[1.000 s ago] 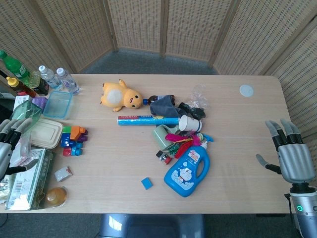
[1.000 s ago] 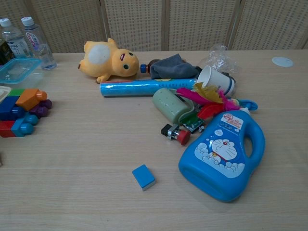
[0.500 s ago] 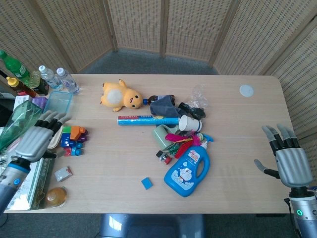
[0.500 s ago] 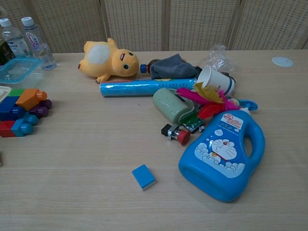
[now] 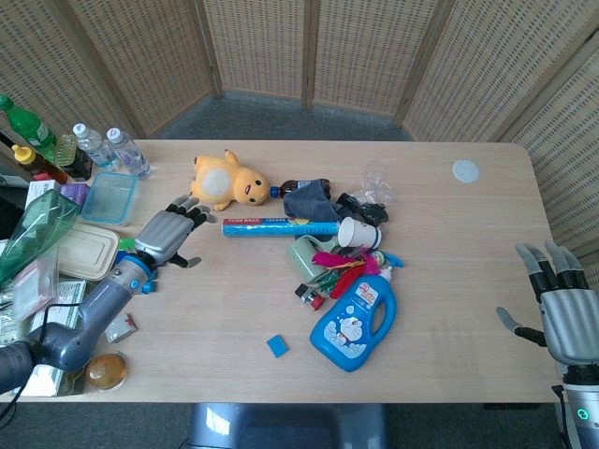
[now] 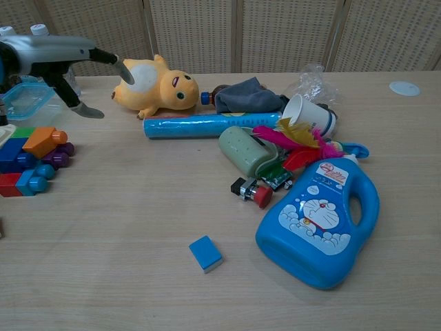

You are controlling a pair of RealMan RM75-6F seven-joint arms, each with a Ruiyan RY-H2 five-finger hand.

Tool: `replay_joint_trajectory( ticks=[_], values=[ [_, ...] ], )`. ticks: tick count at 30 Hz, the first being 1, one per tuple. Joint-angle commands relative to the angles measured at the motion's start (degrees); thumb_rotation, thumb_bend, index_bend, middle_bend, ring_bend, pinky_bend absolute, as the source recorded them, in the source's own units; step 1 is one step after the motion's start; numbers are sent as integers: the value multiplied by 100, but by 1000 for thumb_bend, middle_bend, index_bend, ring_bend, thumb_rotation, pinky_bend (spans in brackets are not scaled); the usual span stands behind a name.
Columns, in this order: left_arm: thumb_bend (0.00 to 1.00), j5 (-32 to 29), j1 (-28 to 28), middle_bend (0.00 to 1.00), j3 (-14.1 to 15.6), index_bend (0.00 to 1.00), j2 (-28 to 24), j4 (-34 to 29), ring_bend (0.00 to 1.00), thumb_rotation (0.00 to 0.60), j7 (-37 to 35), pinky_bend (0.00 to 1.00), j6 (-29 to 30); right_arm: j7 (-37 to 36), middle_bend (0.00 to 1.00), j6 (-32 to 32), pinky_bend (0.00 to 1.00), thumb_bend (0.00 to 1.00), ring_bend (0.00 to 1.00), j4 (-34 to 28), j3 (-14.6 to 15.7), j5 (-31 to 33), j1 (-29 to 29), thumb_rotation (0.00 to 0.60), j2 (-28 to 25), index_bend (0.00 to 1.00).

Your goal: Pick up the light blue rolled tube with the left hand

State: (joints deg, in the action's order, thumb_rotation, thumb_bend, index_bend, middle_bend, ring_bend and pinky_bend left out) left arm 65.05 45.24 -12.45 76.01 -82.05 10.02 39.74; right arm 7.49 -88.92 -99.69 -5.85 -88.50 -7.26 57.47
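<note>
The light blue rolled tube (image 5: pixel 278 227) (image 6: pixel 207 125) lies flat across the table's middle, just below the yellow plush toy (image 5: pixel 226 181) (image 6: pixel 156 86). Its right end runs into the pile by the paper cup (image 5: pixel 358 233) (image 6: pixel 308 114). My left hand (image 5: pixel 166 234) (image 6: pixel 62 58) hovers open above the table, left of the tube's left end, fingers spread toward it and holding nothing. At the table's right edge my right hand (image 5: pixel 562 311) stays open and raised, seen only in the head view.
A green roller (image 6: pixel 247 152), red feathers (image 6: pixel 298 146), a blue detergent bottle (image 5: pixel 355 315) (image 6: pixel 321 222) and a dark cloth (image 6: pixel 242 96) crowd the tube's right end. Toy blocks (image 6: pixel 33 158), a plastic box (image 5: pixel 108 196) and bottles (image 5: pixel 110 149) stand left. A small blue block (image 6: pixel 205 253) lies in front.
My left hand has swung in from the table's left edge toward the tube's left end and now shows in the chest view. The right hand has stayed at about the same height.
</note>
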Motion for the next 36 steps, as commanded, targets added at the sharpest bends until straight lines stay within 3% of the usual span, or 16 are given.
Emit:
replay_joint_trajectory(
  ticks=[1, 17, 28, 36],
  values=[
    [291, -251, 408, 174, -45, 215, 602, 744, 52, 566, 14, 0, -307, -8, 159, 5, 0, 236, 0, 0, -5, 28, 16, 506, -11, 53],
    [319, -266, 1132, 182, -132, 222, 2238, 2856, 88, 566, -741, 0, -879, 31, 160, -72, 0, 237, 0, -98, -25, 139, 154, 505, -123, 48],
    [357, -45, 1418, 177, -140, 230, 2893, 3764, 79, 563, -1239, 29, -1153, -53, 159, -143, 0, 238, 0, -104, -50, 244, 267, 504, -207, 46],
    [360, 124, 1415, 136, -66, 222, 3247, 4294, 3, 564, -1625, 4, -1282, -129, 158, -121, 0, 236, 0, -58, -70, 292, 289, 507, -212, 45]
  ],
)
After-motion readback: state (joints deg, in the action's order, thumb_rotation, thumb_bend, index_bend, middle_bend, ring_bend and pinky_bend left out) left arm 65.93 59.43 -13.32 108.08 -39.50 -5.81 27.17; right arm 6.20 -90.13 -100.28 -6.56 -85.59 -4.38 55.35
